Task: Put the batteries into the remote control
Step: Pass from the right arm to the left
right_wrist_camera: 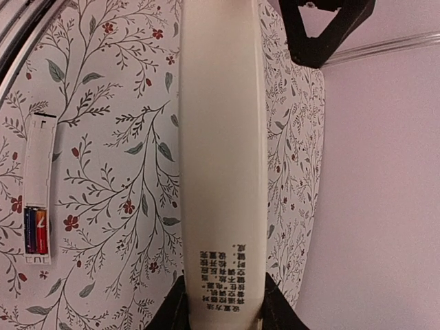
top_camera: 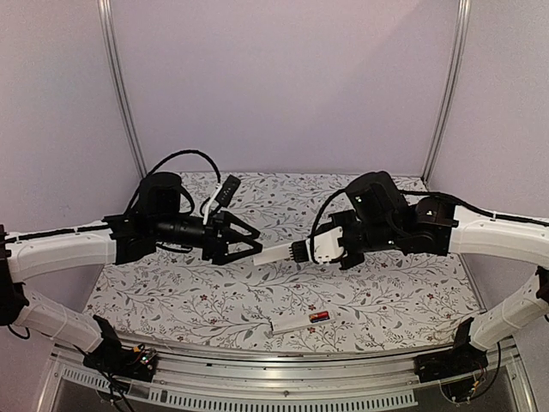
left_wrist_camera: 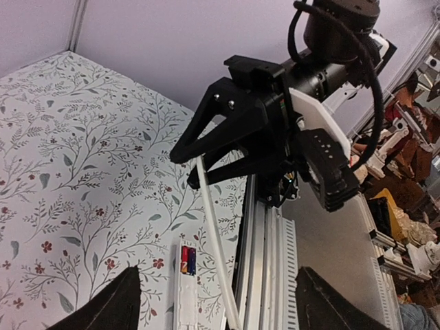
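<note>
Mid-air, right jaws clamp cover strip (top_camera: 276, 254), gripped end hidden; left jaws apart.

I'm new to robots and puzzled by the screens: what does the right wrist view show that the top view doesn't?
Only the right wrist view: small printed characters on the white cover strip that the right tool grips. Only the top view: both whole arms, the left tool open at the strip's free end. Both: the remote control on the flowered table, the batteries at one end.
</note>
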Controlling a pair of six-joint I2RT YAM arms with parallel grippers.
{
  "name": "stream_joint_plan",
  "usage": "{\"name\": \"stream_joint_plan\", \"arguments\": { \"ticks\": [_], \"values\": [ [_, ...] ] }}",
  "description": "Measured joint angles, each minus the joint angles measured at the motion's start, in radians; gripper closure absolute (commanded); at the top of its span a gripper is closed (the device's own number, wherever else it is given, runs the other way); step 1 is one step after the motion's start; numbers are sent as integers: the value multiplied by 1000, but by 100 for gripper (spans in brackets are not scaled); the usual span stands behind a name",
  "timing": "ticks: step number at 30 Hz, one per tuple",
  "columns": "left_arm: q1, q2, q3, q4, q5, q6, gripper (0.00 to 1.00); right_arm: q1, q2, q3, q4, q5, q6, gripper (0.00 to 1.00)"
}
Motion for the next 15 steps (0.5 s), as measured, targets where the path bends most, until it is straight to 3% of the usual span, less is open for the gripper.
{"name": "stream_joint_plan", "arguments": {
  "ticks": [9, 15],
  "values": [
    [0, 61, 37, -3, 74, -37, 35, 0, 34, 11, 26, 22, -95, 84],
    [0, 79, 69, -39, 73, -27, 51, 0, 82, 55, 25, 49, -160, 84]
  ]
}}
